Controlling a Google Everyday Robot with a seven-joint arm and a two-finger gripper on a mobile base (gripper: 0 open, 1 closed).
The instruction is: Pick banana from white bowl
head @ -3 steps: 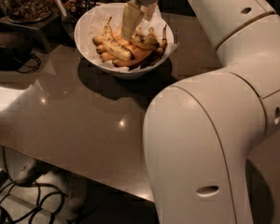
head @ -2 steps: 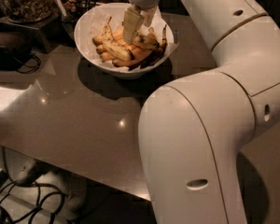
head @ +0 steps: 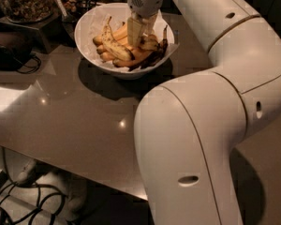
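Observation:
The white bowl (head: 91, 55) stands at the back of the brown table, lined with white paper that sticks out over its rim. Several bananas lie in it. The yellow, brown-freckled banana (head: 113, 43) lies on the left of the heap, its stem pointing up. A mostly dark brown banana (head: 158, 52) lies on the right. My gripper (head: 136, 33) reaches straight down into the middle of the bowl, just right of the freckled banana, touching the heap. It hides the fruit beneath it.
A glass jar of nuts (head: 25, 1) stands on a stand at the back left. A dark device with a cable (head: 9, 50) sits left of the bowl. My large white arm (head: 196, 139) fills the right side. Cables (head: 33, 196) lie on the floor below the table's front edge.
The gripper has sunk a little lower into the bowl. The arm's big elbow link has swung to the left. The bowl and bananas have not moved.

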